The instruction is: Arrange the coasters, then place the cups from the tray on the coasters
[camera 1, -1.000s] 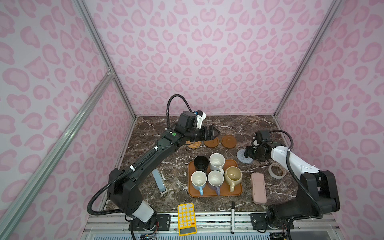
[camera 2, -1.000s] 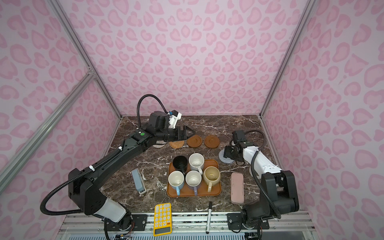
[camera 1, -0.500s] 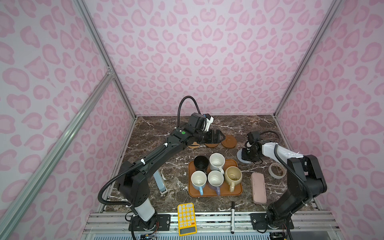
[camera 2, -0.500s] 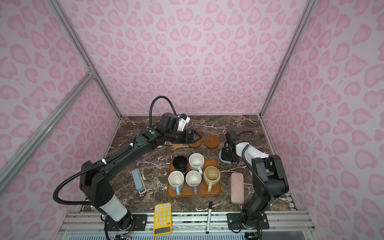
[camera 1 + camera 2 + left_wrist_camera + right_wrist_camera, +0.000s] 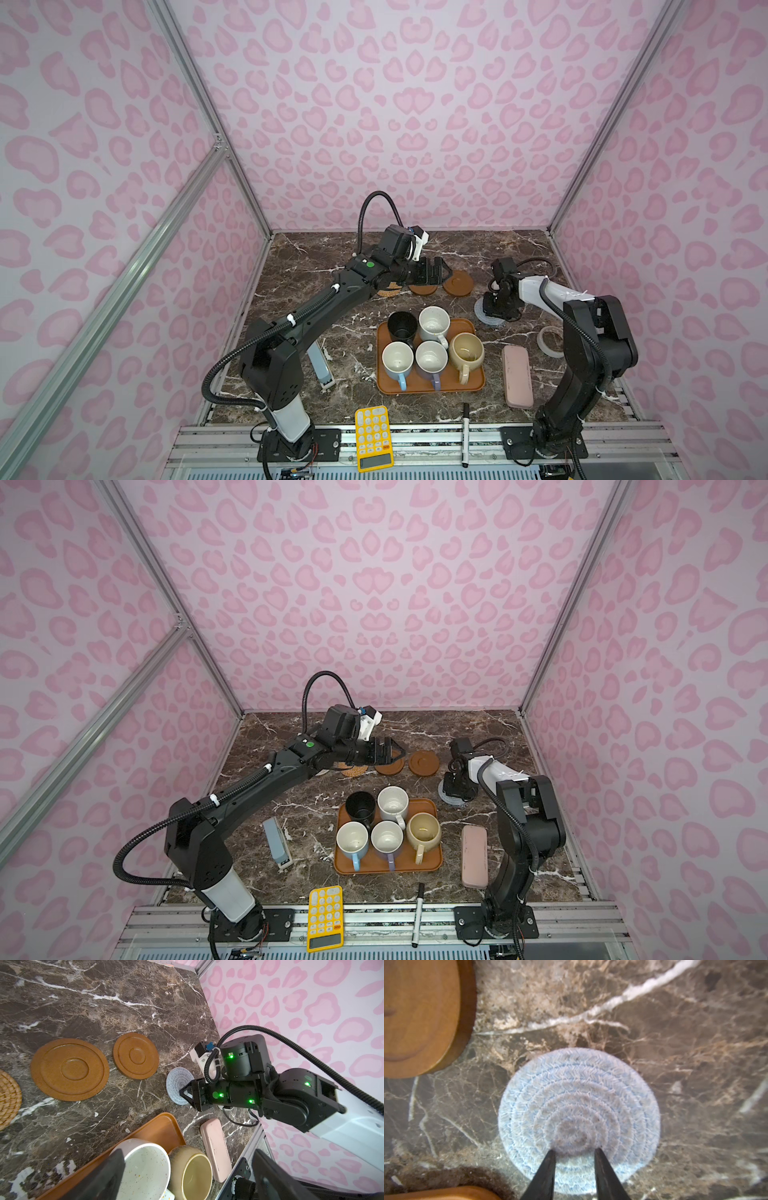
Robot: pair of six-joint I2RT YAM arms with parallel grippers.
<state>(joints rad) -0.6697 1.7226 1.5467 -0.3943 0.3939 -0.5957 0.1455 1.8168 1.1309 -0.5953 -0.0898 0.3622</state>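
Five cups stand on the orange-brown tray point(image 5: 473, 384): black point(image 5: 402, 326), speckled white point(image 5: 434, 322), light blue point(image 5: 397, 360), lavender point(image 5: 431, 359), beige point(image 5: 467, 352). Behind it lies a row of coasters: tan rattan point(image 5: 390, 291), half under my left arm, and two brown wooden ones point(image 5: 423, 289) point(image 5: 458, 284). My left gripper point(image 5: 436, 270) hangs wide open over the nearer wooden coaster point(image 5: 69, 1069), holding nothing. The grey-blue woven coaster point(image 5: 579, 1105) lies flat to the right. My right gripper point(image 5: 575, 1152) has both tips down on its face, jaws narrowly apart.
A pink oblong case point(image 5: 517, 376) lies right of the tray, with a tape roll point(image 5: 548, 340) beyond it. At the front edge are a yellow calculator point(image 5: 372, 436) and a black marker point(image 5: 465, 432). A grey-blue oblong device point(image 5: 322, 365) lies left of the tray.
My left arm has reached rightward along the coaster row. My right gripper has swung down onto the grey-blue coaster and its jaws have narrowed.
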